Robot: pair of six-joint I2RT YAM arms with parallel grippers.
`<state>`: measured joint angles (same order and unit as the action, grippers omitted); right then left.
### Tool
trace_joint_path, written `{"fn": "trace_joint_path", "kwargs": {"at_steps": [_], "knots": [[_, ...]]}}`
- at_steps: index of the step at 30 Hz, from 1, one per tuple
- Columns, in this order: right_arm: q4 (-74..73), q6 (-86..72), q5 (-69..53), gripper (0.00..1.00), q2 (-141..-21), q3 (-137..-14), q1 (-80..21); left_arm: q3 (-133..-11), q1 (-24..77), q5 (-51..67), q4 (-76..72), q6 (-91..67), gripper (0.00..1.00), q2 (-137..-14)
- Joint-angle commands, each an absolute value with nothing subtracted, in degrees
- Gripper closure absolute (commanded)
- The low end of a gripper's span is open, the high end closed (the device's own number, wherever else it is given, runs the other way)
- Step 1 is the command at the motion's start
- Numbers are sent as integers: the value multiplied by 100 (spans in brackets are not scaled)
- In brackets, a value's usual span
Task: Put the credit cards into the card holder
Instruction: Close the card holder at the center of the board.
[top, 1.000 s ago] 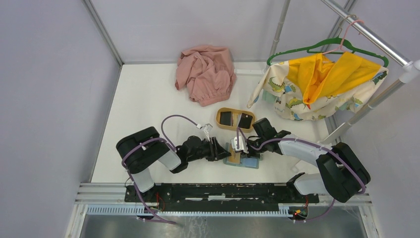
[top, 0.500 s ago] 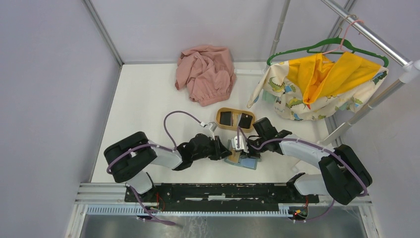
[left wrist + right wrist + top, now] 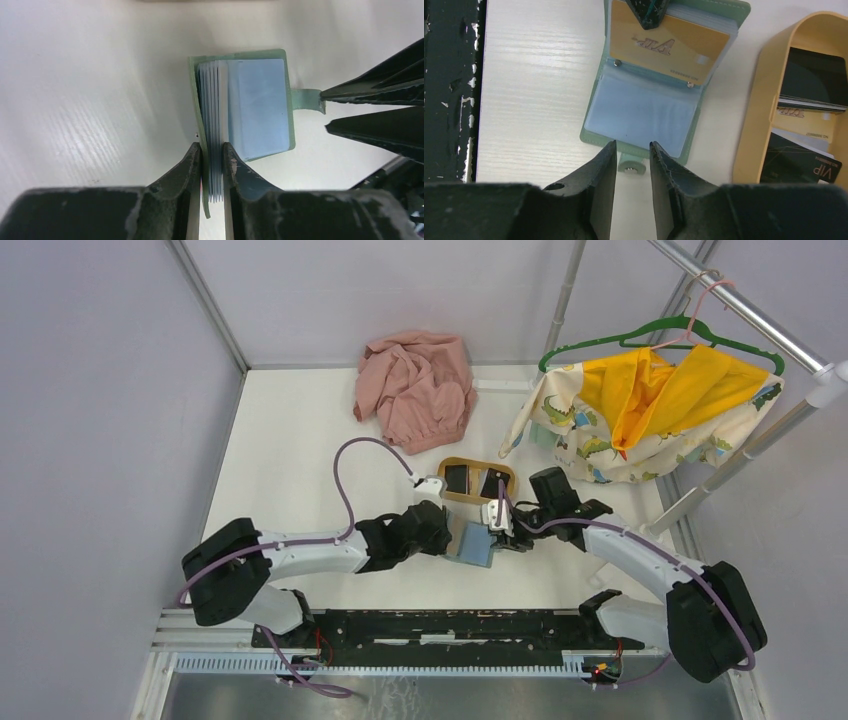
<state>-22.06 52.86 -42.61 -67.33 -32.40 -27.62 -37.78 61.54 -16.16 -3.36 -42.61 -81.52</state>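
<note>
Looking over the white table [image 3: 290,460], I see the oval tan wooden tray [image 3: 754,100] and, just near of it, the open grey-green folding card holder [image 3: 639,115]. My left gripper [image 3: 211,150] pinches its left half. Black credit cards [image 3: 811,75] lie in the tray, one gold card [image 3: 669,50] in the holder. My right gripper [image 3: 631,150] stands narrowly apart, astride the strap tab [image 3: 631,167].

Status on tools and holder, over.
Left tool clamped on card holder. Right tool open at its snap tab. Gold card sleeved; more cards in tray. Nothing blocking.
</note>
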Motion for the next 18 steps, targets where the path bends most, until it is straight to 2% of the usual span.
{"fn": "trace_joint_path", "kwargs": {"at_steps": [1, 6, 12, 18], "knots": [[-2273, 5322, -4559, 63, -6564, -3454, -2587, -4476, 6308, -2493, 1102, -3674, 82, -8400], [-1917, 4757, -4095, 61, -6716, -3370, -2350, -5057, 6512, -2668, 1504, -3593, 79, -8688], [-1830, 4481, -3617, 63, -7134, -3339, -2233, -5563, 6664, -2575, 1626, -3512, 69, -9122], [-2134, 4600, -3700, 61, -7488, -3483, -2214, -5760, 6812, -2430, 1422, -3453, 65, -9272]]}}
